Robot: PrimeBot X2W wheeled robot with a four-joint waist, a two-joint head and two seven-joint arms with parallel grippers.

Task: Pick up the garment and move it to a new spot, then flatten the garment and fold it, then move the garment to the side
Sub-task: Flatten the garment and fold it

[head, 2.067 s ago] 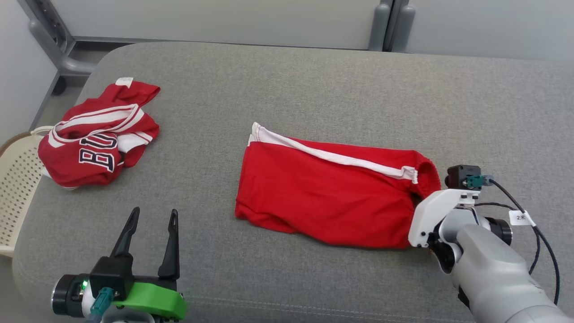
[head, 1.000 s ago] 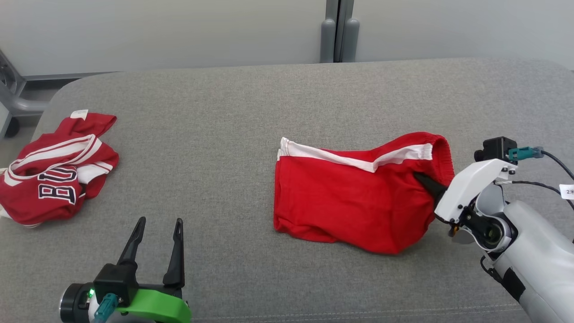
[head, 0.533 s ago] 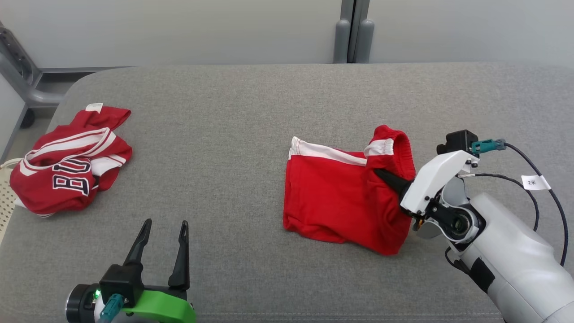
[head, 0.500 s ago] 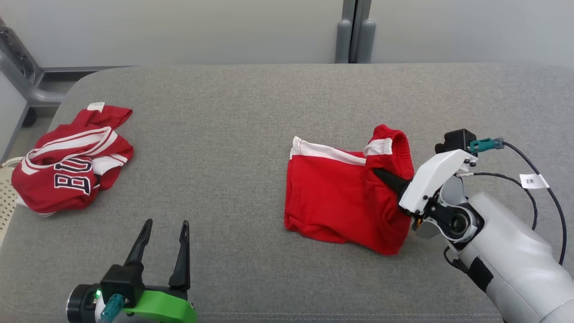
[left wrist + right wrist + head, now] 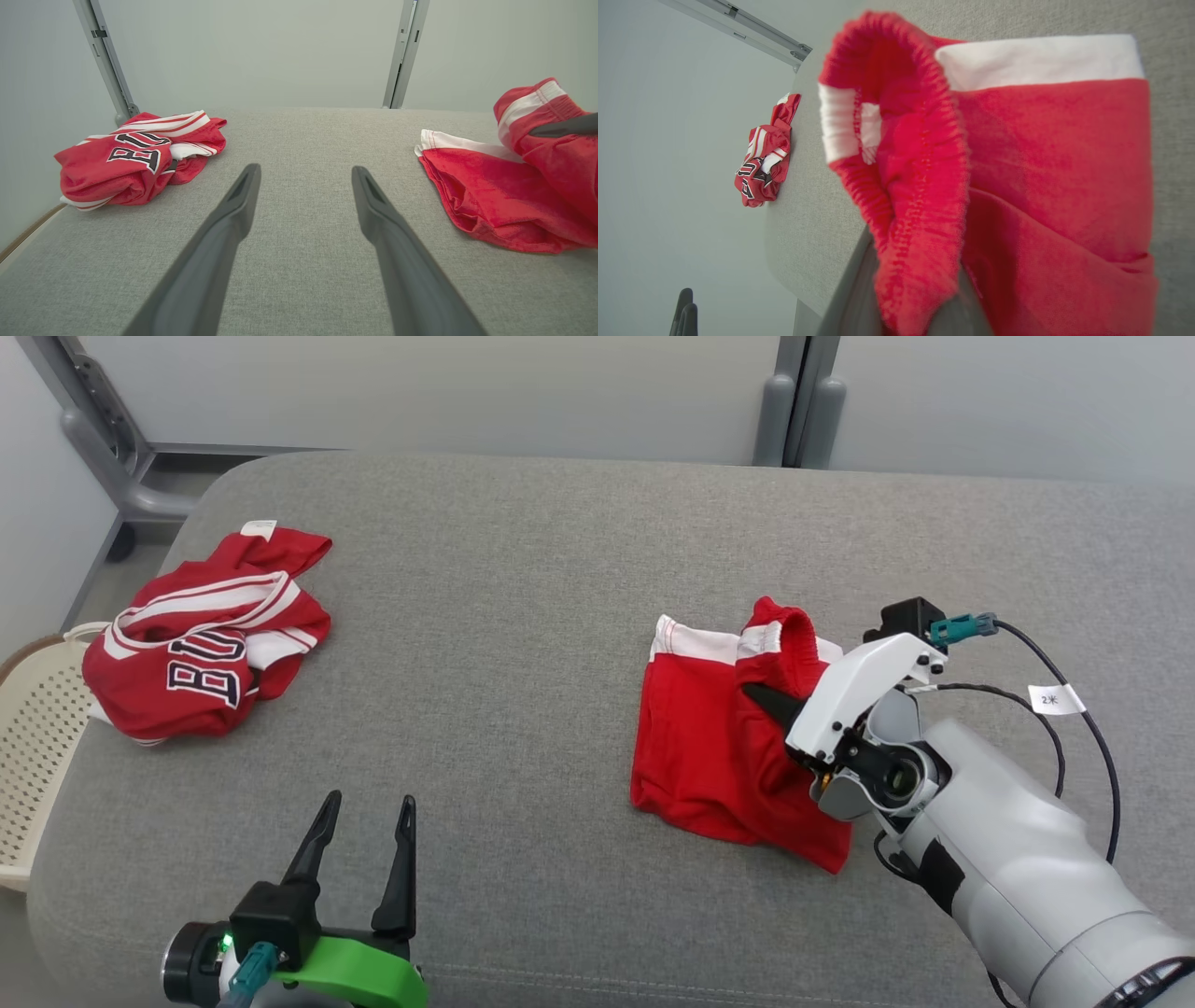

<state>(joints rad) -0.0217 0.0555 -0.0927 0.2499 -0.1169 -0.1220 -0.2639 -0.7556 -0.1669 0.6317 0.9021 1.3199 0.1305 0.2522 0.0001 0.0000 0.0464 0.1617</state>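
Shorts [image 5: 709, 747]: red with a white stripe, laid on the right part of the gray tabletop [image 5: 523, 616]; the waistband end is lifted and bent over the rest.
Right pincer [image 5: 758, 698]: clenched on the waistband.
Left pincer [image 5: 369, 807]: released, nothing is gripped.
Jersey [image 5: 201, 635]: crumpled at the far left, well apart.

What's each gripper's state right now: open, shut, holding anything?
The left gripper is open, holding nothing.
The right gripper is shut on the red shorts, at the waistband.
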